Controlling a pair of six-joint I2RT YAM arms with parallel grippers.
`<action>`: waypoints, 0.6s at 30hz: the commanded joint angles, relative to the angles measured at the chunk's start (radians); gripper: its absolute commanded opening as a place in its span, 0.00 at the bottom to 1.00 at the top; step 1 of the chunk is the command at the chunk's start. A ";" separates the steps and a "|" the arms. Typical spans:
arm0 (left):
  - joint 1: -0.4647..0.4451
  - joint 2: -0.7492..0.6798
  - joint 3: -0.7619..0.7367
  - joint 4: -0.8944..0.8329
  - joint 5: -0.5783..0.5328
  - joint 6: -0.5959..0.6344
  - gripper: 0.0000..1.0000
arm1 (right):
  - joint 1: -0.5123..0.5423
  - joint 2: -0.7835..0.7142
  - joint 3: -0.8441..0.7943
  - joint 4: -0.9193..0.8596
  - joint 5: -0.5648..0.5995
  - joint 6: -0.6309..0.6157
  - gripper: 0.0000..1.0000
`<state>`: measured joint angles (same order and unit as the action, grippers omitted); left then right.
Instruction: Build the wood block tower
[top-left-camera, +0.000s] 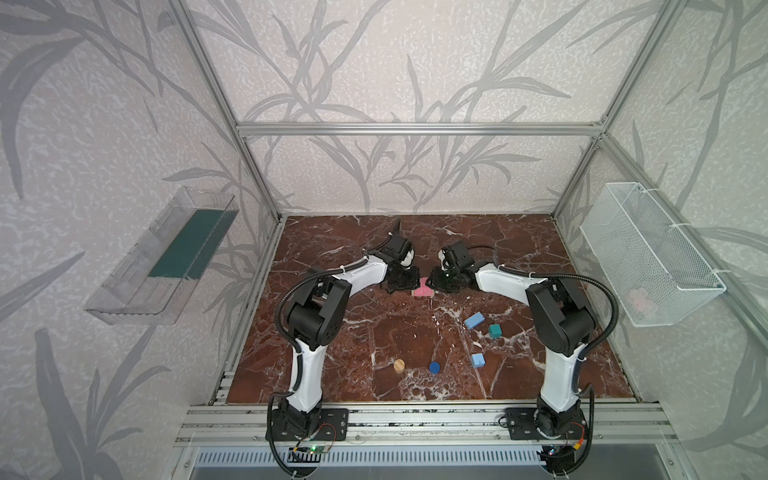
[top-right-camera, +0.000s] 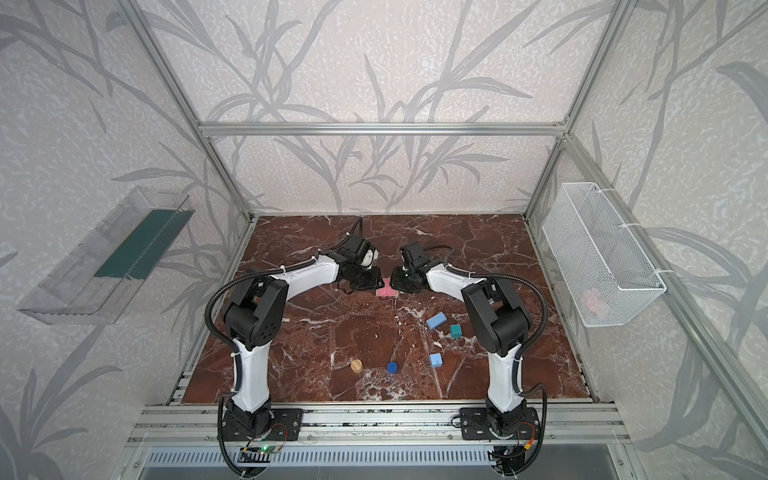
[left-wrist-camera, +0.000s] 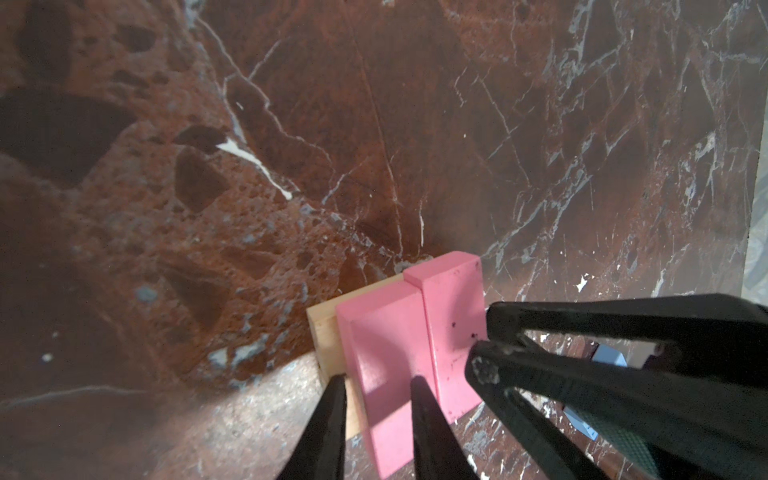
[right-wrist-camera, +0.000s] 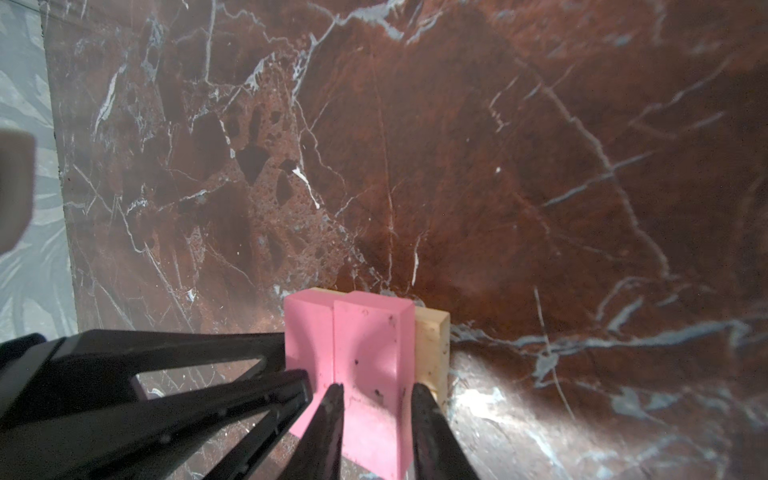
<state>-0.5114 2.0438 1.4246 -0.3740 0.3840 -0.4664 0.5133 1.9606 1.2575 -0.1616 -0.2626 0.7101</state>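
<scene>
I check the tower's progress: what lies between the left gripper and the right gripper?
The two pink bars, side by side on the tan bars, as both top views show.

my count: two pink bars (left-wrist-camera: 384, 345) (left-wrist-camera: 451, 328); two light blue blocks (top-left-camera: 474, 320) (top-left-camera: 478, 360); one teal cube (top-left-camera: 495, 331); one tan cylinder (top-left-camera: 399, 365); one dark blue cylinder (top-left-camera: 434, 366)

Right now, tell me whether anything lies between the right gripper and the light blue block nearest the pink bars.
Nothing visible does. In a top view only bare marble tabletop separates the right gripper, at the pink bars, from that light blue block; the teal cube sits beyond it.
</scene>
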 joint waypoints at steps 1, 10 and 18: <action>-0.006 -0.010 0.013 -0.014 -0.017 -0.003 0.28 | -0.003 -0.013 -0.003 -0.022 0.011 0.003 0.30; -0.007 -0.045 -0.010 0.020 -0.011 -0.011 0.31 | -0.002 -0.036 -0.009 -0.025 0.014 0.005 0.33; -0.006 -0.086 -0.032 0.033 -0.020 -0.012 0.32 | 0.002 -0.076 -0.021 -0.033 0.024 0.008 0.34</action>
<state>-0.5117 2.0129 1.4044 -0.3504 0.3820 -0.4728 0.5133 1.9411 1.2476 -0.1650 -0.2539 0.7109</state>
